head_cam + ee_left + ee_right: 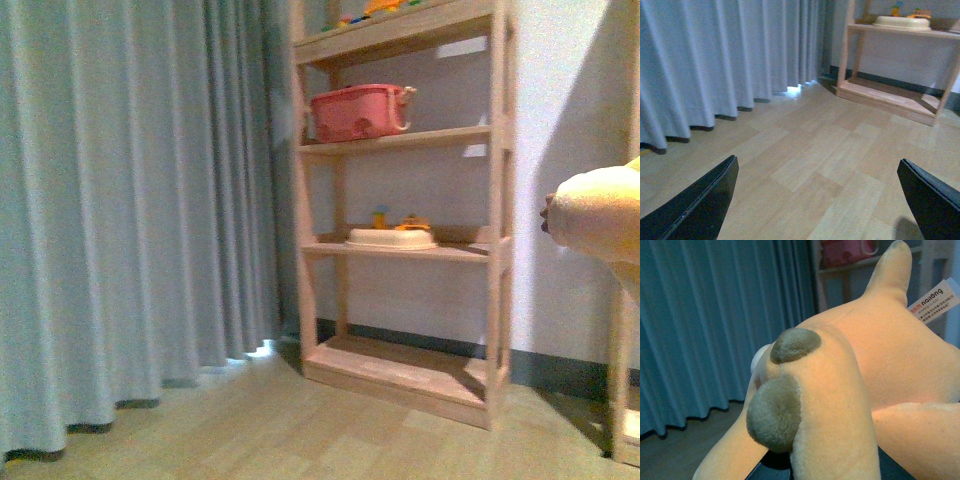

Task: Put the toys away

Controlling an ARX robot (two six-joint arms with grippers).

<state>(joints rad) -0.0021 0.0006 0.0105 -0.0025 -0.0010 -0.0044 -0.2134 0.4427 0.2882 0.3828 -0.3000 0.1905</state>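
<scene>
Plush toy (600, 215) is off the floor at the right edge of the front frame, mid-height, beside the wooden shelf (400, 250). It fills the right wrist view, with brown patches and a white tag (935, 302) showing. Right pincer (772, 467) is a dark sliver under the plush; cannot tell its grip. Left pincer (817, 161) is spread wide, released, over the wood floor (805, 120). Curtain (120, 200) fills the left.

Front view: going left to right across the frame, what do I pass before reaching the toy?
curtain → wooden shelf unit → plush toy at the right edge
</scene>
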